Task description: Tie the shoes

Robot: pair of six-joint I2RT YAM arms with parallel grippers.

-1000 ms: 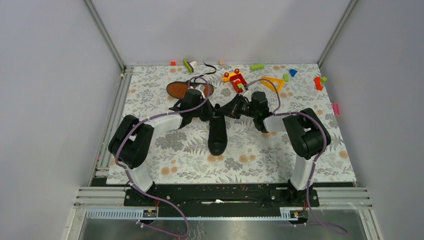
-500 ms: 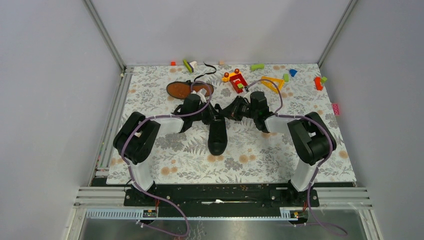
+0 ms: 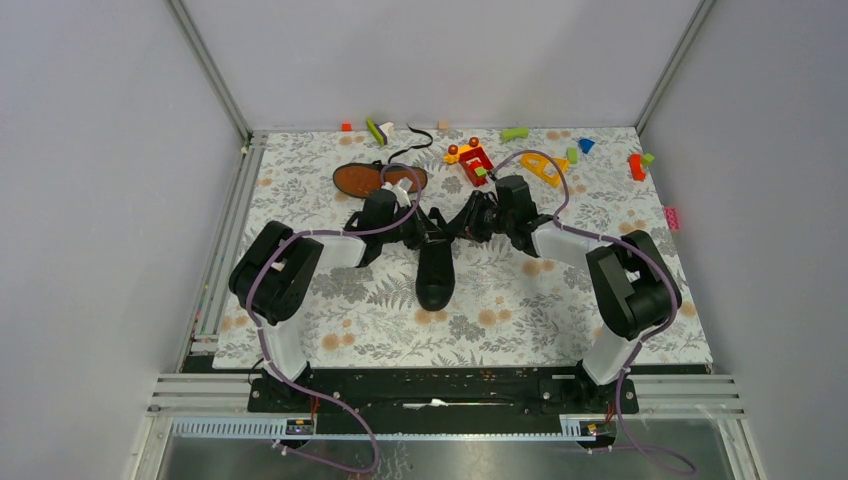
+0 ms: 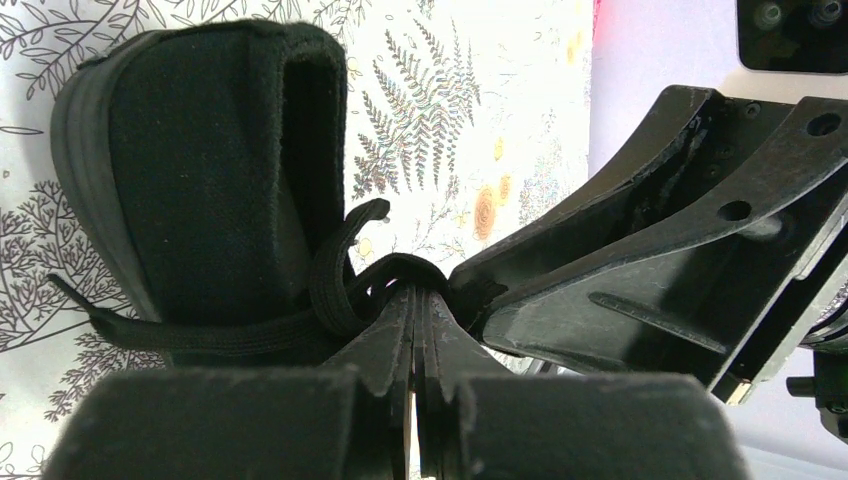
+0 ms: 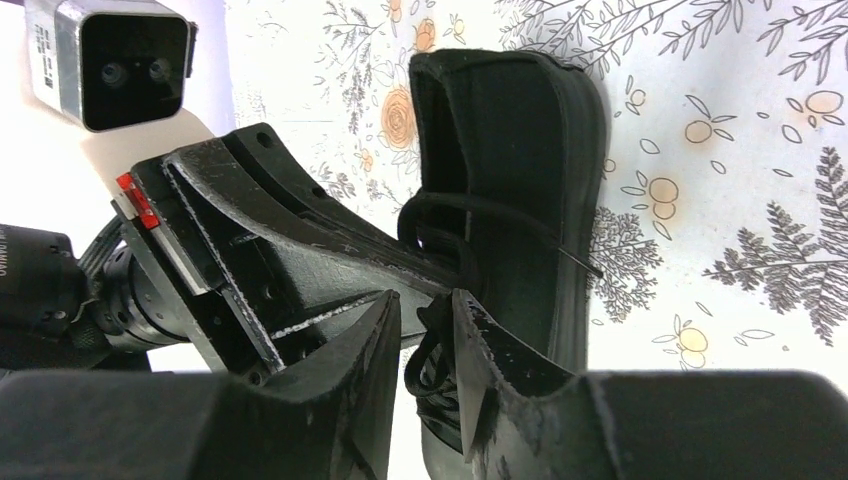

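Note:
One black shoe [image 3: 435, 272] stands upright mid-mat, toe toward the near edge; it also shows in the left wrist view [image 4: 210, 170] and the right wrist view [image 5: 520, 170]. The other shoe [image 3: 378, 179] lies behind it on its side, orange-brown sole showing. My left gripper [image 3: 428, 226] is shut [image 4: 415, 290] on a loop of the black lace [image 4: 340, 290] at the shoe's opening. My right gripper [image 3: 458, 224] faces it from the right, jaws a little apart [image 5: 428, 305], with a lace loop [image 5: 432, 345] hanging between the fingers against the right one.
Small toy blocks lie along the back of the floral mat [image 3: 600, 330]: a red-yellow toy [image 3: 470, 160], a yellow triangle [image 3: 545, 168], a green piece [image 3: 514, 133], a red one [image 3: 636, 165]. A loose black lace [image 3: 420, 140] lies at the back. Grey walls close in on both sides.
Both arms' elbows have swung to the right, and the right wrist has shifted slightly back. Both grippers stay at the shoe's laces; the shoe has not moved.

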